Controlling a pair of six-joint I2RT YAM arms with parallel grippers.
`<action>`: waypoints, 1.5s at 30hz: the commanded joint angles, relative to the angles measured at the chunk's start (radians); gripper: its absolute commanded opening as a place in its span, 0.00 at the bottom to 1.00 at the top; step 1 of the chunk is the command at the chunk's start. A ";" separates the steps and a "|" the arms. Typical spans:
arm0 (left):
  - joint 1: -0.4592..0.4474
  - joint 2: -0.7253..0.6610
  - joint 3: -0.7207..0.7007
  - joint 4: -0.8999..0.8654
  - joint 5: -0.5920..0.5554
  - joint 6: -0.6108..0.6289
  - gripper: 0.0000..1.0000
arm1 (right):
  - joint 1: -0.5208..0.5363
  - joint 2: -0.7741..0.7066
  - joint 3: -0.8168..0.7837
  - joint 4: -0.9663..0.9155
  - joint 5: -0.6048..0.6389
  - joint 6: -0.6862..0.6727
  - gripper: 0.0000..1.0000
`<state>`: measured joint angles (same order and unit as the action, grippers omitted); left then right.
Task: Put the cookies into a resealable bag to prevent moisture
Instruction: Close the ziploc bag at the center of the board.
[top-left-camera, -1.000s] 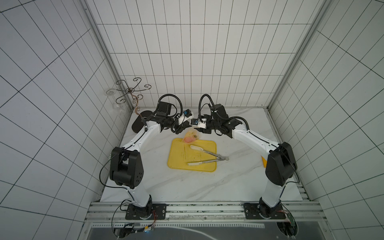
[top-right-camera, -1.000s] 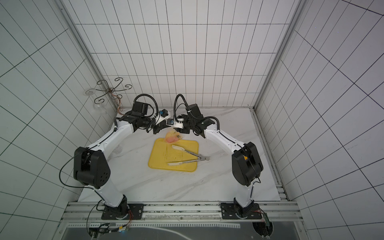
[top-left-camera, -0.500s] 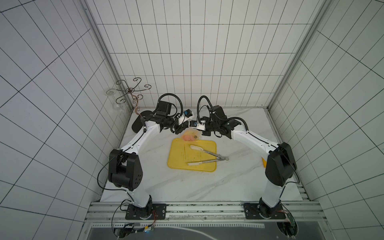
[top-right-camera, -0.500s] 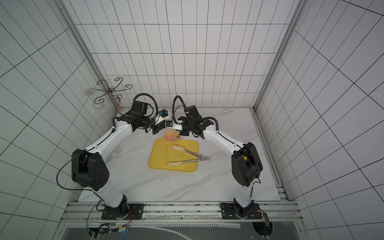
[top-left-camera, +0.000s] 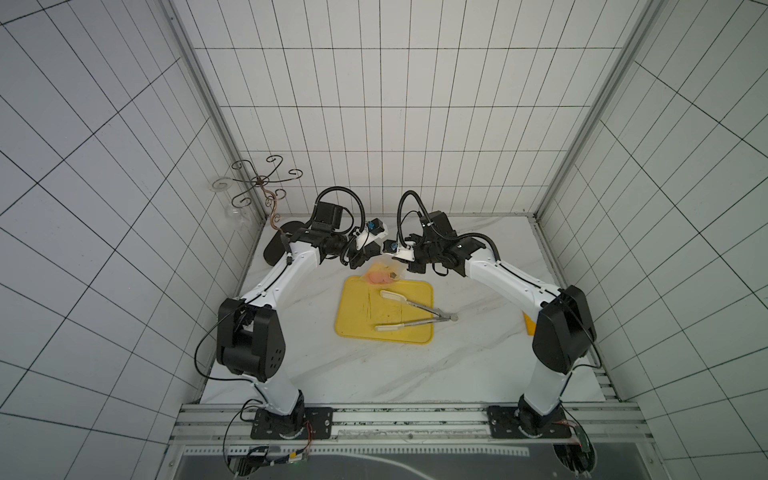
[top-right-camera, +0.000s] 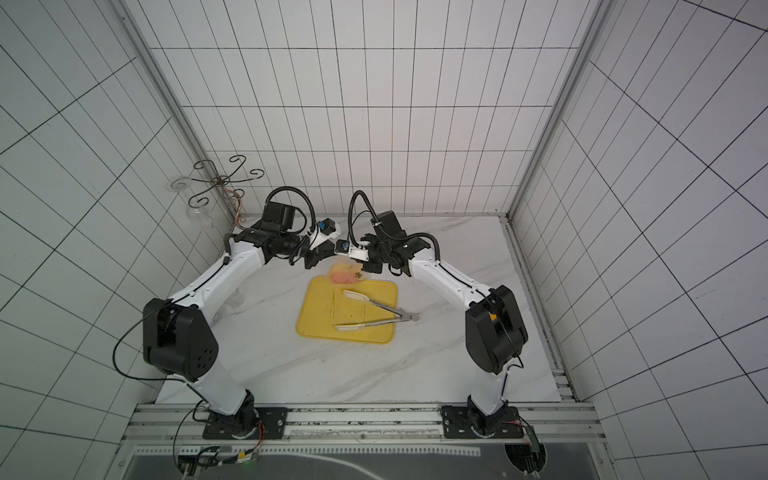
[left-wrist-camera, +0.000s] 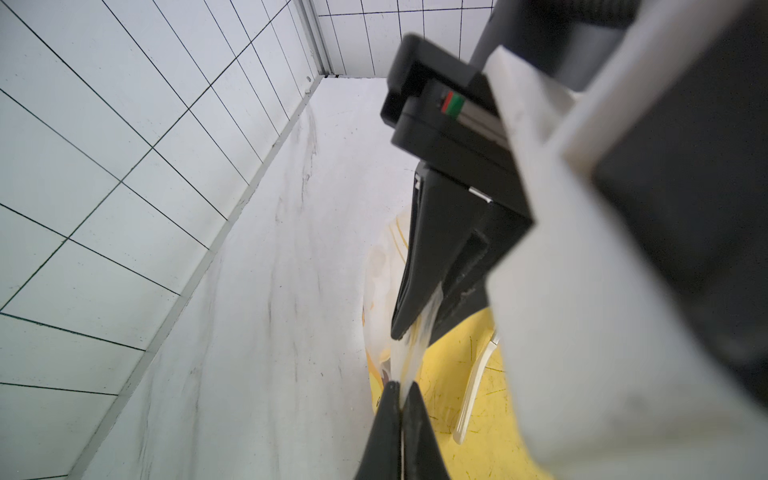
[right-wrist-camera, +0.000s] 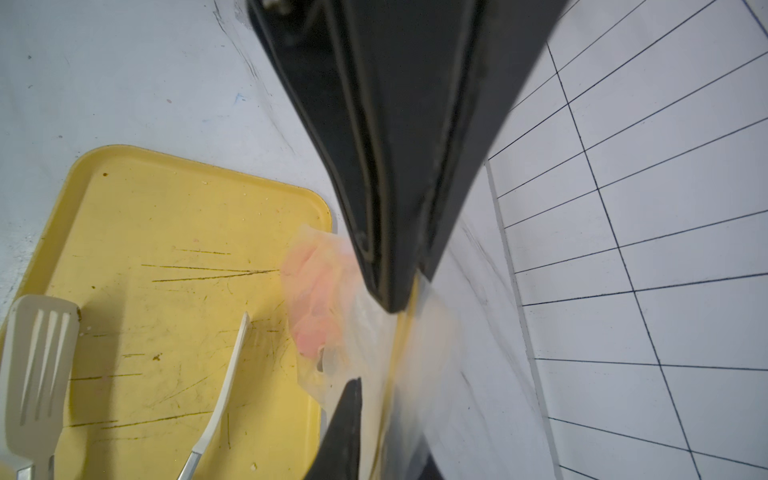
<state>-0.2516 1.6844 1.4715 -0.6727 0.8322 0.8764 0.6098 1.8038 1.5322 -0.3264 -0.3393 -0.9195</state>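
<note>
right gripper (left-wrist-camera: 417, 328) closing on resealable bag (right-wrist-camera: 419, 332) — left gripper (left-wrist-camera: 399, 386) pinching it, cookies (right-wrist-camera: 316, 307) inside

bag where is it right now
In both top views the bag is mid-table at the far edge of the tray, pinched in the jaws of the left arm, with pink cookies inside.

White-tiled cell around a marble tabletop (top-left-camera: 353, 374).
Walls of white rectangular tiles with dark grout rise from the tabletop's edges: the back wall (top-left-camera: 374, 124) beyond its far edge, the left wall (top-left-camera: 83, 208) and the right wall (top-left-camera: 685, 208) along its sides, joined by grey metal corner posts (top-left-camera: 211, 104). At the tabletop's far left corner stands a dark wire stand (top-left-camera: 259, 183) with curled arms. A slotted aluminium rail (top-left-camera: 415, 415) runs along its near edge. The light is even and cool, with soft shadows.
</note>
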 joint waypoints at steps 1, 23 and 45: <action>0.011 -0.008 0.021 0.014 0.035 -0.002 0.00 | -0.020 -0.028 0.025 -0.065 -0.016 0.014 0.04; 0.040 -0.008 0.015 0.075 0.090 -0.071 0.00 | -0.085 -0.052 -0.069 -0.076 0.039 0.016 0.15; 0.061 -0.010 0.008 0.098 0.107 -0.103 0.00 | -0.145 -0.073 -0.114 -0.080 0.053 0.033 0.00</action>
<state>-0.2008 1.6844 1.4715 -0.6010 0.9142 0.7746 0.4839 1.7542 1.4544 -0.3660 -0.2855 -0.8906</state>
